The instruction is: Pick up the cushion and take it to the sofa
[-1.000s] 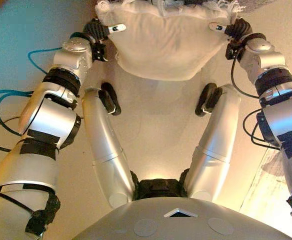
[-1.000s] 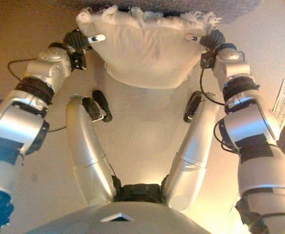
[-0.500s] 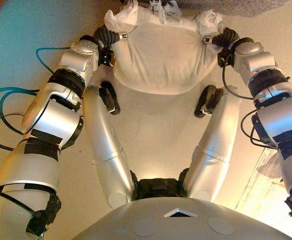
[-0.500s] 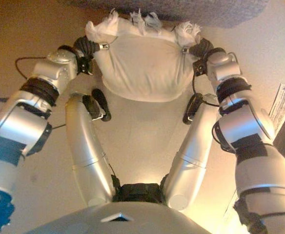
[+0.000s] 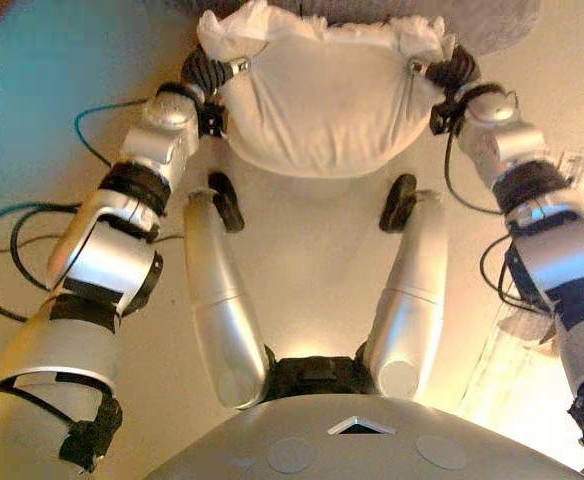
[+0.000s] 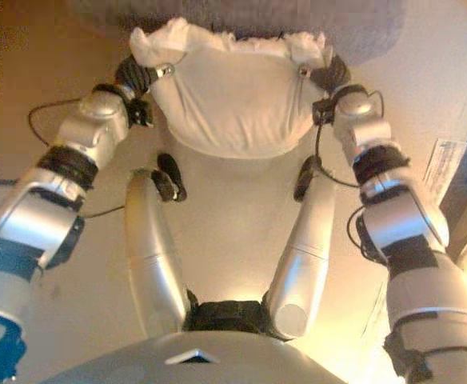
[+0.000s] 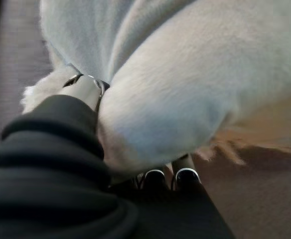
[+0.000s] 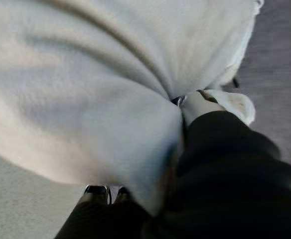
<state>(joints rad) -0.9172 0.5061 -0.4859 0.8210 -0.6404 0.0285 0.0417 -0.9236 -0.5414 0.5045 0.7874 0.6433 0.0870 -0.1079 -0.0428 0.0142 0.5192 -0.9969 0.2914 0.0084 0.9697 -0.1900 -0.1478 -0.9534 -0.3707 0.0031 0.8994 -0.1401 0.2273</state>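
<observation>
Left eye view: cream cushion (image 5: 322, 100) hangs clear of the floor (image 5: 312, 270), held at both upper corners; grey sofa (image 5: 492, 20) edge just beyond it.
Right eye view: left hand (image 6: 137, 76) and right hand (image 6: 328, 74) at opposite corners.
Left wrist view: thumb and fingers (image 7: 185, 174) pinch the cushion fabric.
Right wrist view: thumb (image 8: 198, 104) above, fingers below, clamped on the cushion's corner.

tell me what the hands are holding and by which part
Both hold the cream cushion: left hand pinches its left corner, right hand its right corner.
</observation>
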